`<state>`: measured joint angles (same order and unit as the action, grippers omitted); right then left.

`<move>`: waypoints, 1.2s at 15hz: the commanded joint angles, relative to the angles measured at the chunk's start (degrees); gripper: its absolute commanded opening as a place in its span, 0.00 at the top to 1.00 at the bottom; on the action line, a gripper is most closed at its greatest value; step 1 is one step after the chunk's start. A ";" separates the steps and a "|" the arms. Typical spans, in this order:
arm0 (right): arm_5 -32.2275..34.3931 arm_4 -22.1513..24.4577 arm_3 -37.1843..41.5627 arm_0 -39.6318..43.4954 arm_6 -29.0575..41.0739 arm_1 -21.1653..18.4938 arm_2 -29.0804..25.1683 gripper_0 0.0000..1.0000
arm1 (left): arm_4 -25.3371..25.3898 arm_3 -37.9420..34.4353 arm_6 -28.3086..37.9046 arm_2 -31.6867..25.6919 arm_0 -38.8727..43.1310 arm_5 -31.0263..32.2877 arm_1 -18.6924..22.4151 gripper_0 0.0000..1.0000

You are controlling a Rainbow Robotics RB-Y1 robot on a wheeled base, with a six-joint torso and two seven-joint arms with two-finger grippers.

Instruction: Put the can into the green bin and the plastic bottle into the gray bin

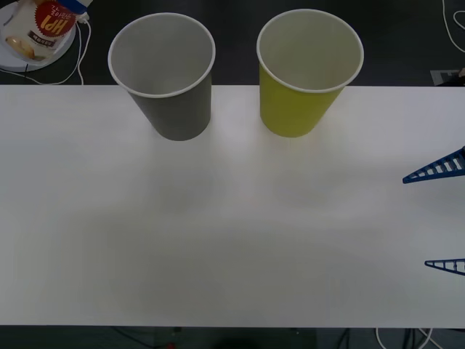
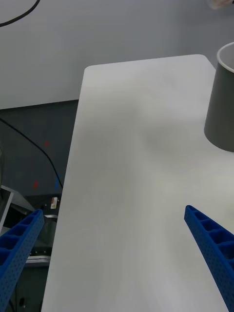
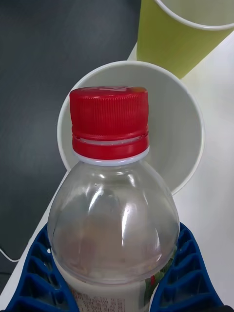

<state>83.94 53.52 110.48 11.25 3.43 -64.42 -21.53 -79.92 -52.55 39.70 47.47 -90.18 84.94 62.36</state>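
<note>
My left gripper is shut on the plastic bottle, a clear one with a red cap, holding it by its body. Just beyond the cap lies the open mouth of the gray bin, with the green bin behind it. In the front view the gray bin stands upright at the back left of the table and the green bin at the back right. My right gripper hangs open at the table's right edge, nothing between its fingers. The can is out of view.
The white table stretches bare in front of the bins. Past its back left corner, the plastic bottle in my left gripper hangs over a white round stand with a cable. Dark floor surrounds the table.
</note>
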 commanded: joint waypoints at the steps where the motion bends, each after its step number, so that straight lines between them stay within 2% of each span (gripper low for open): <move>1: 0.00 0.00 0.00 0.00 0.00 0.00 0.00 0.00 | -1.81 2.72 0.55 0.00 -2.11 0.49 -3.38 1.00; 8: 0.00 0.00 0.00 0.00 0.00 0.00 0.00 0.00 | -6.82 10.81 1.61 0.00 -7.29 1.37 -11.38 1.00; 14: 0.00 0.00 0.00 0.00 0.00 0.00 0.00 0.00 | -7.09 16.87 2.22 -0.09 -9.49 -0.03 -16.66 1.00; 18: 0.00 0.00 0.00 0.00 0.00 0.00 0.00 0.00 | -7.35 17.05 2.48 0.00 -9.58 -0.83 -18.06 1.00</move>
<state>83.94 53.52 110.48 11.25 3.43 -64.42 -21.53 -87.25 -35.56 42.12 47.46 -99.76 84.22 44.50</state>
